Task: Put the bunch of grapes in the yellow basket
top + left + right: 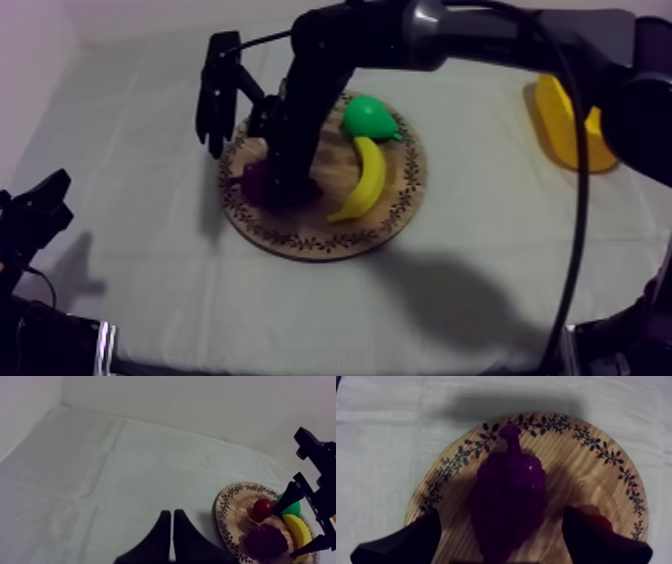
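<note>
The purple bunch of grapes [508,491] lies on the round wooden board [596,446], stem toward the patterned rim. My right gripper [501,521] hangs over it, open, one black finger on each side of the bunch and apart from it. From above, the right arm reaches in from the upper right and its gripper [270,185] stands over the grapes [252,182] at the left of the board [300,240]. My left gripper [172,536] is shut on nothing, low over the cloth beside the board [225,507]; it sits at the table's left edge [38,208].
A green pear [368,115] and a banana [365,180] share the board. A small red fruit [261,508] sits behind the grapes [264,541]. The yellow basket [570,125] stands at the far right. Bare cloth surrounds the board.
</note>
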